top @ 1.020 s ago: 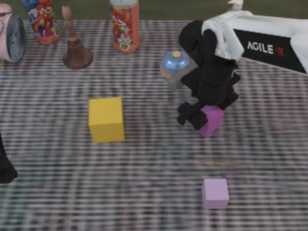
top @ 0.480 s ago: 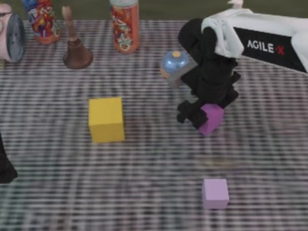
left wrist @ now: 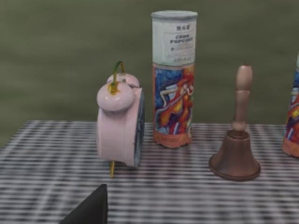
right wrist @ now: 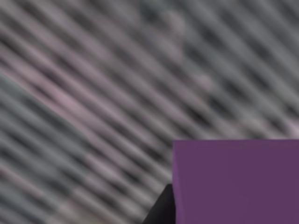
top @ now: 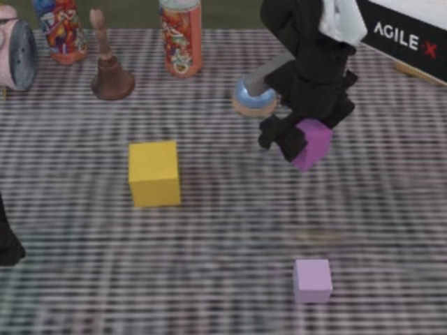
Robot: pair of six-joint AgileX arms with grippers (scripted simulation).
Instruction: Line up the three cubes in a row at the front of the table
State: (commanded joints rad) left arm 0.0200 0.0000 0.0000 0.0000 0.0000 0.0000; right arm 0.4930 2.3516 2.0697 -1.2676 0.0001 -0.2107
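My right gripper is shut on the magenta-purple cube and holds it tilted above the table, right of centre. The right wrist view shows that cube close up, with one dark finger against its side and blurred cloth below. The large yellow cube rests left of centre. The small pale lilac cube sits near the front, below the held cube. My left gripper is parked at the left edge; one dark fingertip shows in its wrist view, with nothing held.
A blue domed bell stands upright next to the right arm. Along the back stand a pink alarm clock, two printed cans and a brown hand bell.
The right gripper has risen and drawn toward the back with the magenta-purple cube. The blue bell has stayed upright beside it. The other cubes and the left arm are still.
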